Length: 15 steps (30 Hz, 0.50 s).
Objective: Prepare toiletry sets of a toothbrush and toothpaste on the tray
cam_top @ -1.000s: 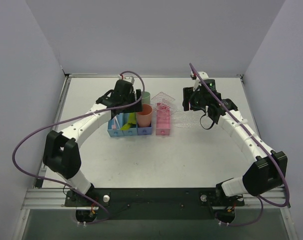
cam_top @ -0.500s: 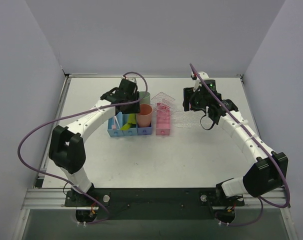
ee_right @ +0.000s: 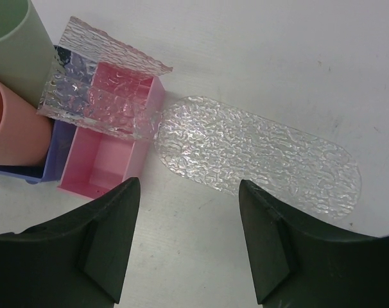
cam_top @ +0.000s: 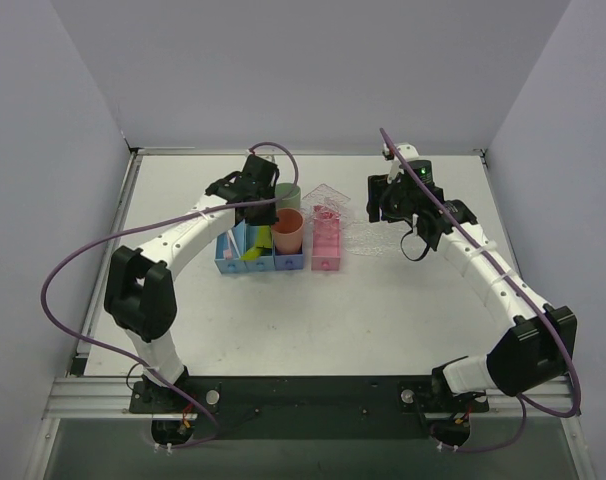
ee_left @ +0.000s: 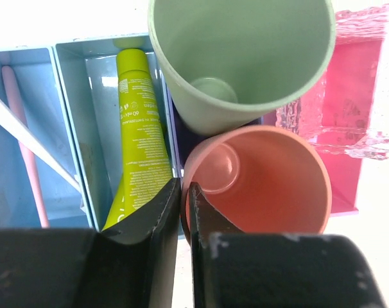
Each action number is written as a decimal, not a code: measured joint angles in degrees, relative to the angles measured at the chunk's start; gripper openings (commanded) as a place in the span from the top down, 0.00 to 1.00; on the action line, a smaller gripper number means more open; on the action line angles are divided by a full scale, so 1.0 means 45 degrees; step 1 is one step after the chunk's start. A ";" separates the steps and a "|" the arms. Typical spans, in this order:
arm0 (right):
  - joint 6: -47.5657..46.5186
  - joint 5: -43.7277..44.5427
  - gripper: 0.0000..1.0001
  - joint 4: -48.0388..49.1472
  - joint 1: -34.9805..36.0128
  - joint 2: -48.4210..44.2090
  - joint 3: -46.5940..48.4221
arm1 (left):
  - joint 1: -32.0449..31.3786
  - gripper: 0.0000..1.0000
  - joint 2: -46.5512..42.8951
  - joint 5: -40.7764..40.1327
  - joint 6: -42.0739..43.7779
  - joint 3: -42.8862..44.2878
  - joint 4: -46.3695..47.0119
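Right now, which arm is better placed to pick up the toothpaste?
Left. The left tool sits at the orange cup's rim, next to the toothpaste in the blue bin, jaws nearly together. The right tool hangs open over the tray, away from that bin.

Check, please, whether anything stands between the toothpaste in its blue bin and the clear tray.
Yes: the green cup, the orange cup and the pink box stand between the toothpaste and the tray.

In the left wrist view the lime-yellow toothpaste tube (ee_left: 140, 128) runs down behind the black fingers of the left claw (ee_left: 183, 186), hiding its wide end; the claw does not pinch it. The picture's top edge cuts off the pale green plastic cup (ee_left: 246, 64) at its rim.
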 measured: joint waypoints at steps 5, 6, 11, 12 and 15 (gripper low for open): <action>-0.0039 0.0102 0.42 0.0063 0.0000 -0.0058 -0.0015 | 0.0000 0.97 0.0058 -0.0209 -0.0015 0.0039 -0.0165; -0.0044 0.0136 0.42 0.0092 0.0000 -0.0078 -0.0044 | -0.0010 1.00 0.0063 -0.0223 -0.0015 0.0068 -0.0199; -0.0131 0.0296 0.41 0.0136 0.0000 -0.0214 -0.0175 | -0.0073 1.00 0.0068 -0.0384 -0.0024 0.0117 -0.0306; -0.0165 0.0321 0.41 0.0141 0.0000 -0.0243 -0.0189 | -0.0073 1.00 0.0068 -0.0393 -0.0039 0.0117 -0.0311; -0.0194 0.0374 0.39 0.0146 0.0000 -0.0287 -0.0194 | -0.0087 1.00 0.0068 -0.0423 -0.0063 0.0121 -0.0321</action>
